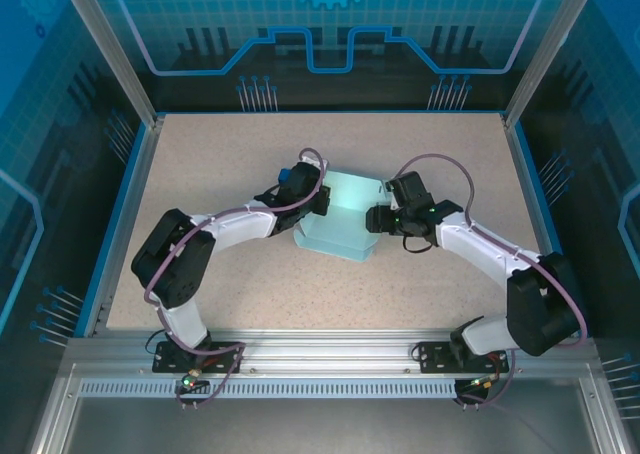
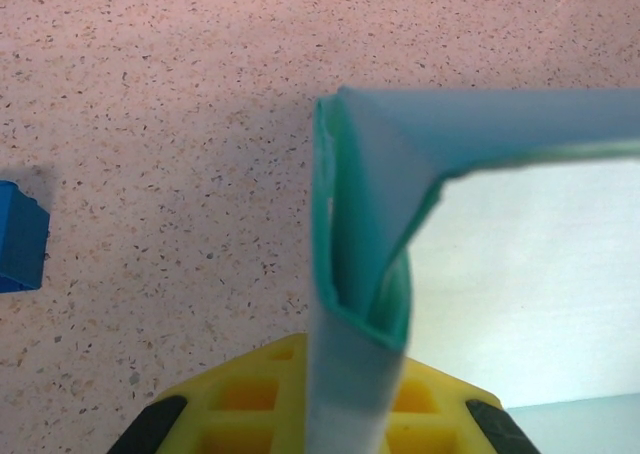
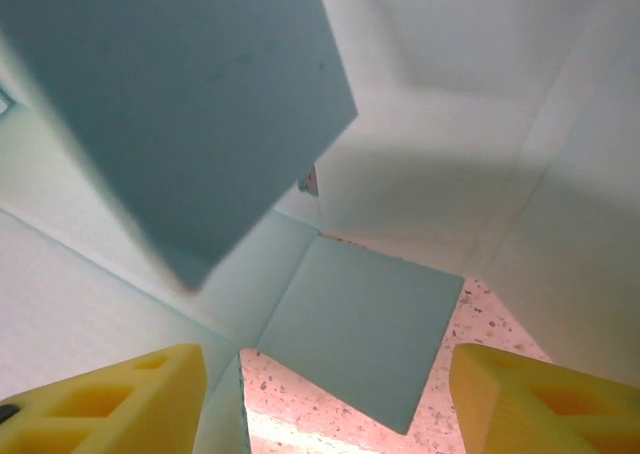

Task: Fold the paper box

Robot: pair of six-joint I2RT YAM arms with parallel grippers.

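Note:
The paper box (image 1: pixel 345 226) is pale teal and stands partly folded in the middle of the table, with walls raised and a flap flat toward the front. My left gripper (image 1: pixel 320 202) is at the box's left side, shut on a doubled-over wall strip (image 2: pixel 360 274) that runs up from between its yellow fingers (image 2: pixel 240 404). My right gripper (image 1: pixel 376 217) is at the box's right side and open. Its yellow fingertips (image 3: pixel 120 404) stand wide apart over a loose flat flap (image 3: pixel 360 329), with box walls (image 3: pixel 450 144) rising around and nothing pinched.
A small dark blue cube (image 2: pixel 20 236) sits on the speckled tabletop (image 2: pixel 150 124) left of the held wall. Blue-lit enclosure walls and metal posts (image 1: pixel 120 74) ring the table (image 1: pixel 200 284). The aluminium rail (image 1: pixel 330 359) runs along the near edge.

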